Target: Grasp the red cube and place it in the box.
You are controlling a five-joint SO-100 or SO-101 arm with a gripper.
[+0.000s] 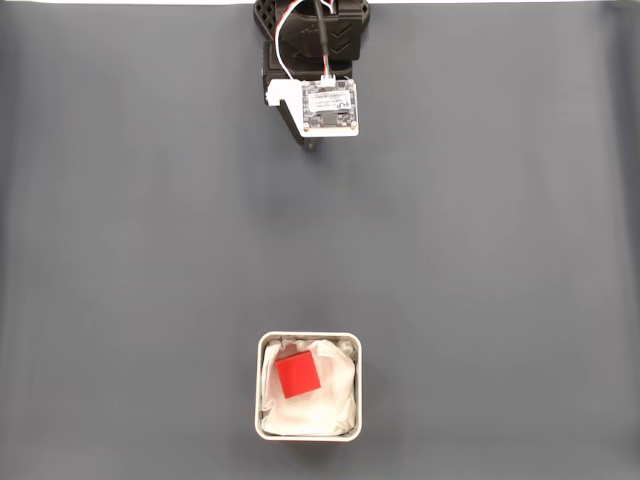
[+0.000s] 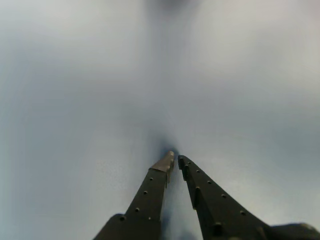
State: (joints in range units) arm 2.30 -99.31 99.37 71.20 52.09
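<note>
Already red cube point(image 1: 297, 376) inside box point(image 1: 309, 436), jaws point(image 2: 175, 160) closed, well apart

Even, soft light; wrist view hazy, faint shadow under claw point(image 2: 176, 161) tips.

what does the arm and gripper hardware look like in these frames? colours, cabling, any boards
In the fixed view the arm is black plastic with chevron-shaped cut-outs. A white circuit board with small printed markings sits on a white bracket. White, red and black wires run down to it. In the wrist view the gripper has two dark, tapering fingers dotted with rows of small holes; one tip looks lighter.
</note>
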